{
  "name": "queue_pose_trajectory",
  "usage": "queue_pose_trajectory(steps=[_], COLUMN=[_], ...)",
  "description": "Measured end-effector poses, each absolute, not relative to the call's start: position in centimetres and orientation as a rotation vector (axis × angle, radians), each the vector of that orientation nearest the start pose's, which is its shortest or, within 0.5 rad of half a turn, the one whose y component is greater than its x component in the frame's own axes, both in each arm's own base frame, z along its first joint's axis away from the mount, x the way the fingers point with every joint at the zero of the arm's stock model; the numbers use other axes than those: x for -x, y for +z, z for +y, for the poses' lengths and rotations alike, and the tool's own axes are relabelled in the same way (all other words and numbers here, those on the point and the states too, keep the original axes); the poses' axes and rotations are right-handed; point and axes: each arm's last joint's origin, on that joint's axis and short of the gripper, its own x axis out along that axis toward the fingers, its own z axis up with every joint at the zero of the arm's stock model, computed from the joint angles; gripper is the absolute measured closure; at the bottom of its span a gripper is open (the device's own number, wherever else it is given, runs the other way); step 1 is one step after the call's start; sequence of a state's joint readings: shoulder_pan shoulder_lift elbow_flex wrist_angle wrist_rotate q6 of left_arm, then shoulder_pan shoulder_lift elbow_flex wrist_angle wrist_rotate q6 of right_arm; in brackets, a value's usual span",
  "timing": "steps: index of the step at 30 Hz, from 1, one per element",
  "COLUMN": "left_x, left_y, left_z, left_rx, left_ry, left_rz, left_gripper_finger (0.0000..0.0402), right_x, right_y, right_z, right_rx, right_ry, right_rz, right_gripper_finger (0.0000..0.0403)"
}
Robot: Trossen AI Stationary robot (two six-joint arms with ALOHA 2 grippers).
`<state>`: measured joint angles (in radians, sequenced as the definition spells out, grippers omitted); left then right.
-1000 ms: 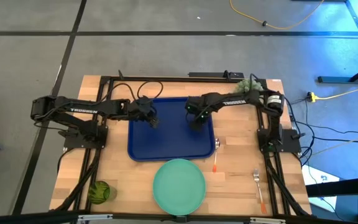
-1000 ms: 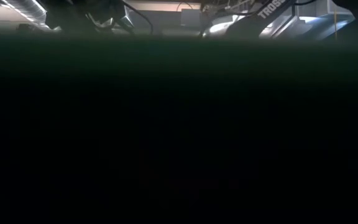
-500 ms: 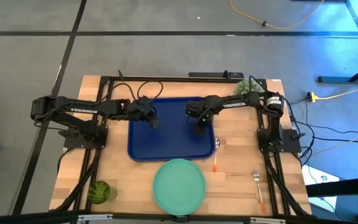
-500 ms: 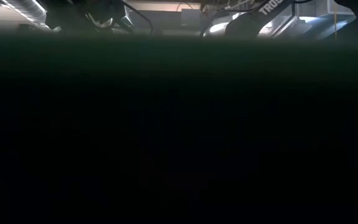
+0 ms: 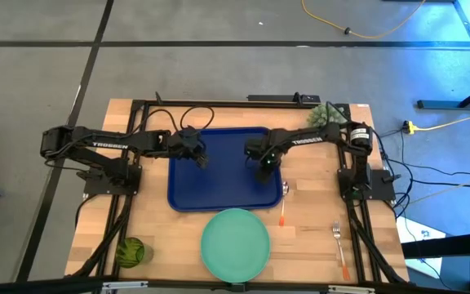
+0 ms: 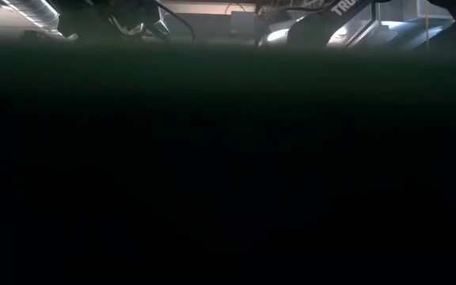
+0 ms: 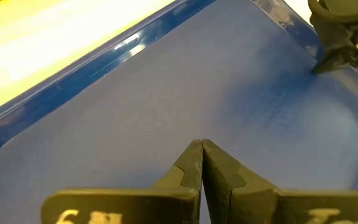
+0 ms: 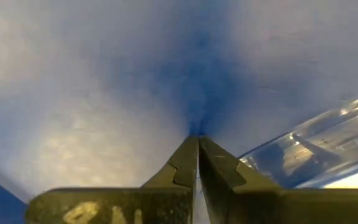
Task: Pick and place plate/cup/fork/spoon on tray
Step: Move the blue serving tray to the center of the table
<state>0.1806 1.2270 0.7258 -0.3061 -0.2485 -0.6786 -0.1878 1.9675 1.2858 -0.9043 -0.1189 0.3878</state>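
Observation:
The dark blue tray point(image 5: 219, 188) lies flat at the table's middle. My left gripper point(image 5: 201, 160) is shut over the tray's left part, and its floor fills the left wrist view point(image 7: 166, 93). My right gripper point(image 5: 266, 167) is shut, low over the tray's right part beside the right rim point(image 8: 316, 149). The mint-green plate point(image 5: 235, 243) lies flat near the front edge. The dark-green cup point(image 5: 130, 251) stands at the front left. The spoon point(image 5: 284, 202) lies just right of the tray. The fork point(image 5: 339, 247) lies at the front right. My right gripper points its shut fingertips point(image 8: 188, 149) down at the tray's floor point(image 8: 104, 93) close to the right rim. A dark shadow meets the tips, but I cannot tell whether they touch the floor.
A pale green fuzzy plant point(image 5: 326, 114) sits at the far right corner. The low view is almost wholly dark behind something close to the camera; only the arms' upper parts point(image 6: 331, 20) show along its top. Bare wood lies between the cup and the plate.
My right gripper has gone toward the table's near edge and a little toward the right edge, over the tray, staying shut. The tray has kept its place.

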Motion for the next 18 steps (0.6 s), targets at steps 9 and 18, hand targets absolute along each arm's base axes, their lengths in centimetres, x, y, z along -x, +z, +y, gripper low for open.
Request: queue_pose_trajectory(steps=[9, 18], left_x=[-23.6, -23.6], left_y=[21.8, 21.8], left_z=[5.0, 5.0], left_rx=[0.603, 0.604], left_ry=[0.664, 0.66], left_rz=[0.642, 0.643], left_gripper_finger=[0.0401, 0.0401], right_x=[-35.4, -37.1], right_y=[15.2, 16.4], right_z=[-5.4, -10.5], right_rx=[-0.368, -0.275], right_ry=[-0.373, -0.614], right_rz=[1.493, 1.229], right_gripper_finger=[0.0382, 0.0382])
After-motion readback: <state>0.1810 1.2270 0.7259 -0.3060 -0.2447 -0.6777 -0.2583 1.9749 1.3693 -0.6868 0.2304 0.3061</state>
